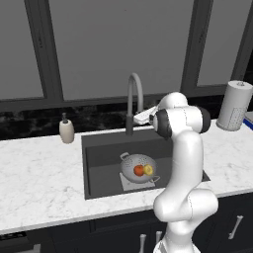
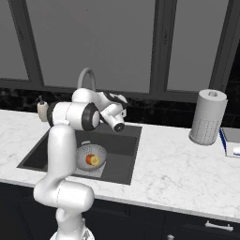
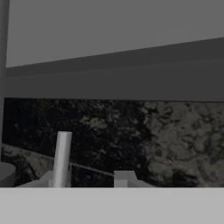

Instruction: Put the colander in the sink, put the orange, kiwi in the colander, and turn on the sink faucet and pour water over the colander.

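Sink (image 1: 99, 148) with fruit-filled colander (image 1: 138, 167)

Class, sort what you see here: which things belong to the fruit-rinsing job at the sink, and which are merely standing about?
Job: silver-grey perforated metal colander; dark grey rectangular sink; red-orange round orange; yellowish kiwi; grey gooseneck faucet.

Standing about: cream soap bottle; white paper towel roll.
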